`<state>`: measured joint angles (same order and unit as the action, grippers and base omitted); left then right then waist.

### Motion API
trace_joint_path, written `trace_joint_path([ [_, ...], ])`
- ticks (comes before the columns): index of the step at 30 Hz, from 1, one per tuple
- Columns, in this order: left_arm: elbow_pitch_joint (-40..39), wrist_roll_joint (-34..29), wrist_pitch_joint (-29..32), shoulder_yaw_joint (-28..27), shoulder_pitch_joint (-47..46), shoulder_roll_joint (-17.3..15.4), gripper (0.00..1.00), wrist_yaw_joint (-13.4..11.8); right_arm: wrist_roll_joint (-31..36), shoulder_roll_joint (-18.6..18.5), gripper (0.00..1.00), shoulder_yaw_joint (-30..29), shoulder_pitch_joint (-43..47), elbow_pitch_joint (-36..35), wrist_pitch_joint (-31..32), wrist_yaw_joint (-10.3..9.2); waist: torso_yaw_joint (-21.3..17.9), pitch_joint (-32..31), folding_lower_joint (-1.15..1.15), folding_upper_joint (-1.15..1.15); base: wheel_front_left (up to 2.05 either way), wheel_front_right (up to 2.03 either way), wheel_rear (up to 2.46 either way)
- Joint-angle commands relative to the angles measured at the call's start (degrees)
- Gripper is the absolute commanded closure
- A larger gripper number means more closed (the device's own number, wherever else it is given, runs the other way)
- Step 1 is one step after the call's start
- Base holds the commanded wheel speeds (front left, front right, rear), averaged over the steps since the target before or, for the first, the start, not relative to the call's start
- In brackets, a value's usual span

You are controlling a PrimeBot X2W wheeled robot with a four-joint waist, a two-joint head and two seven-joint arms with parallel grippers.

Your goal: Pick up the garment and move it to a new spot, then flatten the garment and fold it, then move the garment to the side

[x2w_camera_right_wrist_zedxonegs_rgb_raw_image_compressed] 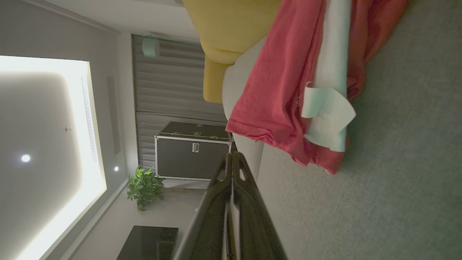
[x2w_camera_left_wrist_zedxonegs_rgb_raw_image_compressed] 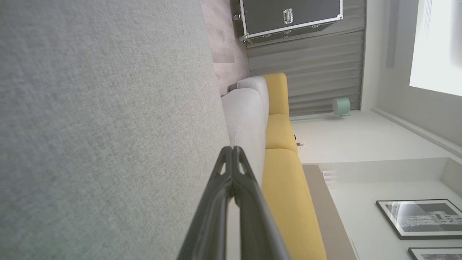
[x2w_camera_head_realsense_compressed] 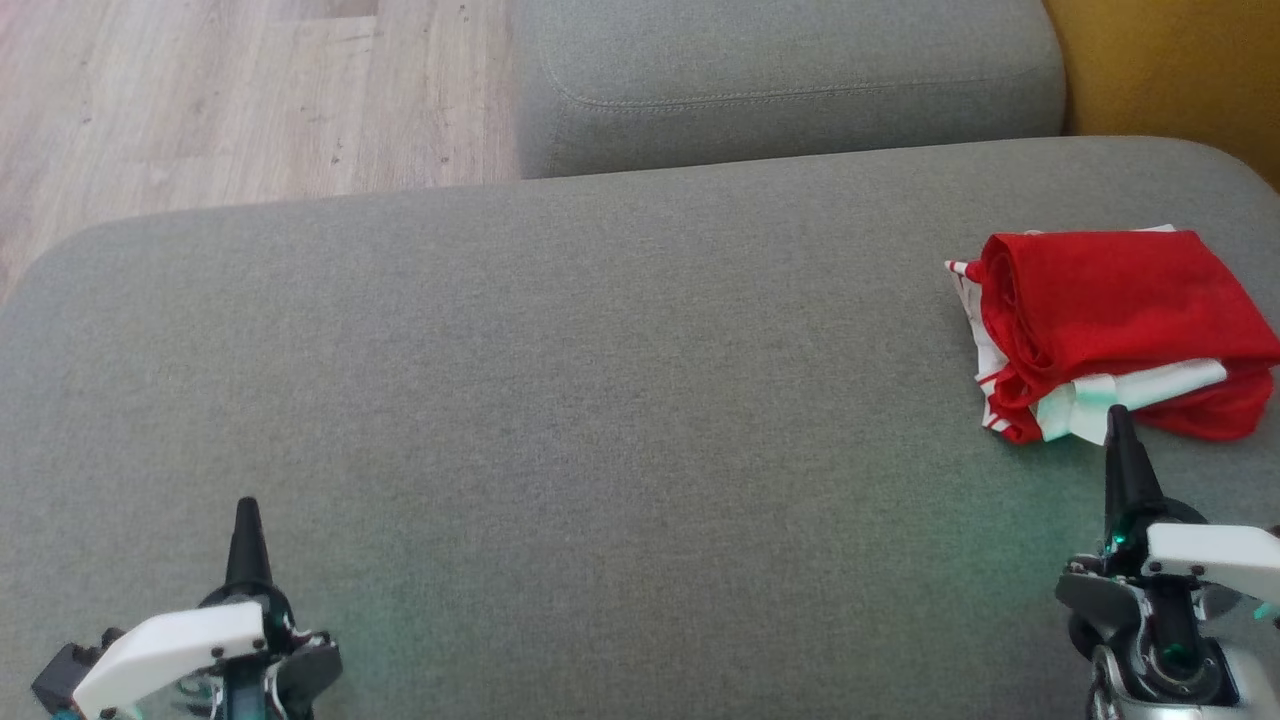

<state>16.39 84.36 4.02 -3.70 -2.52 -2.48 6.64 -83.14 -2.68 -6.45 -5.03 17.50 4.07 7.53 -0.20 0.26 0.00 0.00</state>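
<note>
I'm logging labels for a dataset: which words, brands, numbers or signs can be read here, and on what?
None can be read.
garment: red with white stripes, no print or legible tag visible.
black case: metal latch and edging, no lettering legible.
framed picture: blurred grey image, no words legible.

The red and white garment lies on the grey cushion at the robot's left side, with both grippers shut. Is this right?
The side is wrong: the head view shows the garment on the grey cushion at the robot's right side. The left gripper and right gripper are shut.
</note>
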Motion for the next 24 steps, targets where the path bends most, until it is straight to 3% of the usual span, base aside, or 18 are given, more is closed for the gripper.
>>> trace_joint_path([
  [1, -2.08, 0.99, 0.50, -1.96, -3.20, -0.37, 1.00, 0.64, -1.30, -0.21, 1.00, 0.81, -1.49, -2.45, 0.45, -0.03, 0.01, 0.00, 0.00, 0.00, 0.00, 0.00, 0.00],
  [12, -2.32, 7.80, 2.48, -2.83, -3.67, -0.40, 1.00, 0.85, -9.02, -0.20, 1.00, -0.07, -1.15, -3.47, 2.42, -0.04, 0.20, -0.09, 0.00, 0.00, 0.00, 0.00, 0.00],
  [24, -2.32, 7.80, 2.47, -2.83, -3.67, -0.40, 1.00, 0.85, -9.03, -0.20, 1.00, -0.07, -1.15, -3.47, 2.42, -0.04, 0.20, -0.09, 0.00, 0.00, 0.00, 0.00, 0.00],
])
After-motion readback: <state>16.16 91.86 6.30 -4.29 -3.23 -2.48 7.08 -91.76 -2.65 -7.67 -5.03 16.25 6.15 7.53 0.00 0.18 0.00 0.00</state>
